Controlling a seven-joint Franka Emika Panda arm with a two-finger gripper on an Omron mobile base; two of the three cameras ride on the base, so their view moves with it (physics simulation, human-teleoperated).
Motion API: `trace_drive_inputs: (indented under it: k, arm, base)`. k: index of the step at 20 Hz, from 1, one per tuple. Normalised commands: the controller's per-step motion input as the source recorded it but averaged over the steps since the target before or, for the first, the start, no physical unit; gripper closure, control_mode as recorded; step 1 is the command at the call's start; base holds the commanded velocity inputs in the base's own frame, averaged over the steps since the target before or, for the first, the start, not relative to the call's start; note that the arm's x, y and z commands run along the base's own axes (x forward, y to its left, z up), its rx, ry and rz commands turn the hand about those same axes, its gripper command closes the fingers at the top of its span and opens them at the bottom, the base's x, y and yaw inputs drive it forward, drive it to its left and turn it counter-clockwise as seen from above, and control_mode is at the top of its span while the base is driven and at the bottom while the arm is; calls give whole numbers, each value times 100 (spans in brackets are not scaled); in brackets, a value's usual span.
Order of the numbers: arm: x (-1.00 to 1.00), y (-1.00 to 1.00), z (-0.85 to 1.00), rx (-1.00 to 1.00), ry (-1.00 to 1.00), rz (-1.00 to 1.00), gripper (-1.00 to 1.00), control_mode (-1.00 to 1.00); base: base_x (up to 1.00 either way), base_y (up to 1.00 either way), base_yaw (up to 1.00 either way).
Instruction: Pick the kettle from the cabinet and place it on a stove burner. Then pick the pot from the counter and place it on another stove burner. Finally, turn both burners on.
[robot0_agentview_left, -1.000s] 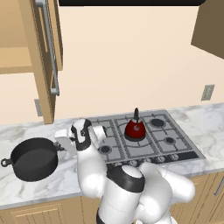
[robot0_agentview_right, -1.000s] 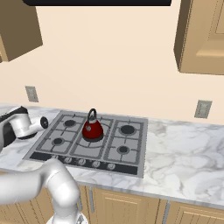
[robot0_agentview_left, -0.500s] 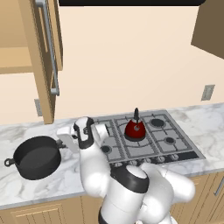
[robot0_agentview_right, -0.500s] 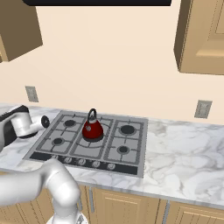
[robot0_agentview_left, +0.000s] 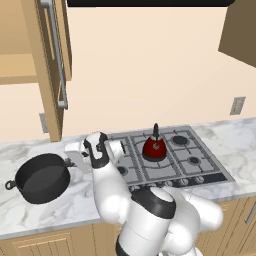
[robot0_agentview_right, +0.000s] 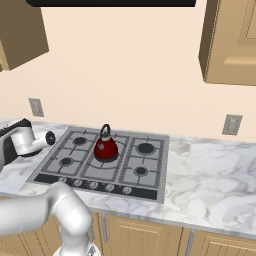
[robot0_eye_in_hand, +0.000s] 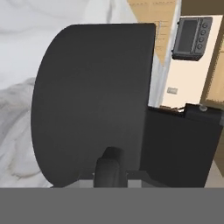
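Off to the gripper's (robot0_agentview_left: 75, 159) right the kettle (robot0_agentview_left: 154, 147) already sits on a burner (robot0_agentview_left: 156, 152), and now the jaws look clamped on the pot's (robot0_agentview_left: 42, 177) near handle, knobs untouched.

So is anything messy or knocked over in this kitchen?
No, nothing stands out. The red kettle sits upright on a stove burner, and the black pot hangs tilted just above the marble counter, with nothing spilled. The cabinet door hangs open. The gripper is shut at the pot's near handle.
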Motion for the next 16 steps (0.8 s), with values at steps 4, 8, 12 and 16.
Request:
trace_drive_inputs:
  k: [4, 8, 12, 16]
  arm:
    - [0, 0, 16, 1, 0, -1, 100, -100]
    - [0, -1, 17, 2, 0, -2, 100, -100]
    - [0, -2, 18, 1, 0, -3, 100, -100]
    - [0, 0, 18, 0, 0, -2, 100, -100]
  base:
    - [0, 0, 0]
    - [0, 0, 0]
    - [0, 0, 0]
    - [0, 0, 0]
